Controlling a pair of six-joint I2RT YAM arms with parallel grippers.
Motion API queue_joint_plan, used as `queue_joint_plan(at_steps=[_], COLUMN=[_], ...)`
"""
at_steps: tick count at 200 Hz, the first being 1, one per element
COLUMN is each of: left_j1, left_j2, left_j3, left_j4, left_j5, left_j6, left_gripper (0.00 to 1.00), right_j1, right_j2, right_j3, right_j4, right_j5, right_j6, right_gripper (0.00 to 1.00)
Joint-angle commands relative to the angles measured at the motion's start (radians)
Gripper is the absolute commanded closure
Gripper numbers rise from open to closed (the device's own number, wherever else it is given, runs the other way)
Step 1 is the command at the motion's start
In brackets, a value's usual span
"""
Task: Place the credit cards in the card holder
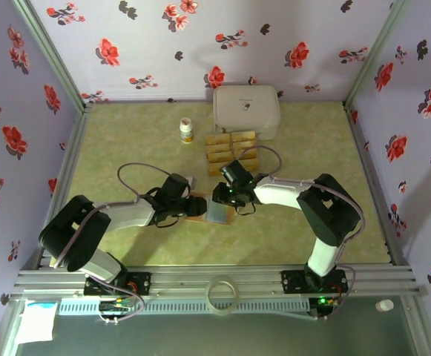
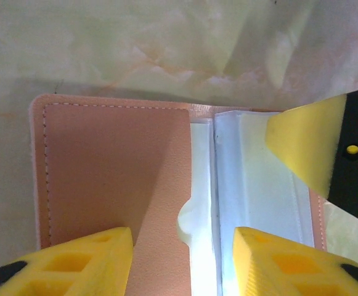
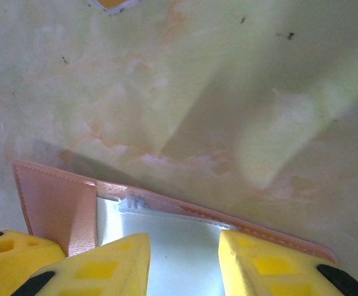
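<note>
Card holder [image 1: 216, 211] lies open and flat on the green marbled surface [image 1: 126, 148], mid-front, between the two arms. Left wrist view: pink flap on the left, greyish-white pockets on the right.

Left fingers [image 2: 98, 265] are partly spread over the holder, one over the flap and one over the pockets. Nothing is pinched between them.

Right fingers [image 3: 114, 265] are also partly spread above the pocket side, gripping nothing. One right tip sits at the holder's edge in the left wrist view.

Credit cards [image 1: 231, 151] sit in a gold grid behind the holder, just in front of the white box [image 1: 245, 111]. Small white bottle [image 1: 186, 130] stands left of the cards.
</note>
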Motion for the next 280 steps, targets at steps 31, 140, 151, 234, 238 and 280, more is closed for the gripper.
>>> queue_joint_plan(at_steps=[31, 140, 151, 234, 238, 280], left_j1=[-0.004, -0.004, -0.005, -0.017, -0.019, -0.038], left_j2=[0.003, -0.009, -0.004, 0.035, 0.039, 0.076], left_j3=[-0.061, -0.095, -0.087, -0.038, -0.037, -0.011], left_j4=[0.099, 0.113, 0.1, -0.023, -0.029, -0.083], left_j5=[0.024, 0.033, 0.034, -0.003, -0.006, -0.046], left_j6=[0.034, 0.127, 0.141, 0.221, 0.224, 0.247], left_gripper=[0.49, 0.43, 0.42, 0.42, 0.43, 0.48], right_j1=[0.017, 0.022, 0.021, 0.022, 0.021, 0.021], right_j2=[0.029, 0.041, 0.041, 0.047, 0.046, 0.046], right_j3=[0.021, 0.023, 0.022, 0.026, 0.026, 0.028], right_j4=[0.021, 0.073, 0.077, 0.111, 0.112, 0.116], right_j5=[-0.014, -0.018, -0.02, -0.04, -0.042, -0.041], right_j6=[0.053, 0.141, 0.148, 0.194, 0.195, 0.202], right_gripper=[0.65, 0.65, 0.65, 0.62, 0.61, 0.56])
